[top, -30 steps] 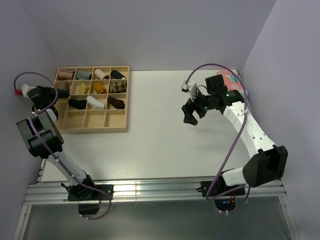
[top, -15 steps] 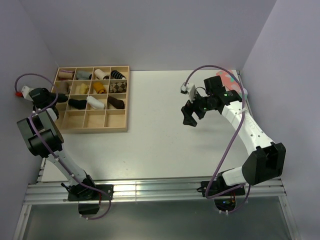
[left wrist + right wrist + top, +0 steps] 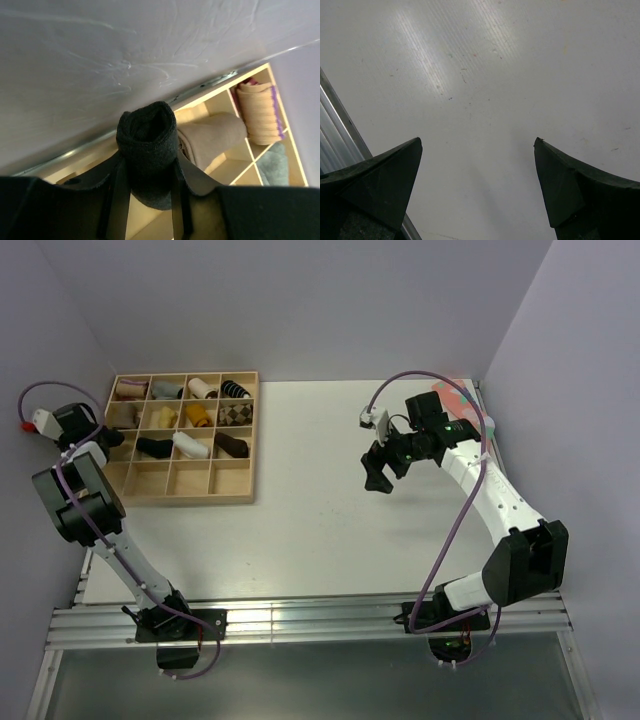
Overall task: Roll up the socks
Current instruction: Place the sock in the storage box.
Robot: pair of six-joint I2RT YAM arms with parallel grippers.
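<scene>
Both fingers [image 3: 119,200] of the left gripper [image 3: 147,167] pinched a plain black knit sock [image 3: 146,132] that was rolled into a short, thick bundle. One finger pressed on each flank of the roll, and the jaws stood only as far apart as the roll was thick. The rolled end stuck out past the fingertips, with its folded cuff facing the camera.

The sock hung over the shallow wooden tray with square compartments [image 3: 226,86], at the tray's edge next to the pale grey wall [image 3: 125,45]. Whether the sock touched the tray floor could not be told. A tan rolled sock [image 3: 212,137] lay in the compartment just beside it. Beyond a divider stood a tan ribbed bundle with a purple edge [image 3: 256,115], and a grey bundle [image 3: 276,167] filled the cell next to that.

From above, the left gripper [image 3: 103,436] reached in over the tray's left side, at the second row from the far edge. The sock itself was too small and too hidden to make out there.

Well apart on the other side, the right gripper [image 3: 376,470] hovered over the bare white table [image 3: 485,70]. Its jaws were spread wide with nothing between them. A pink patterned cloth lay at the table's far right corner, behind that arm.
</scene>
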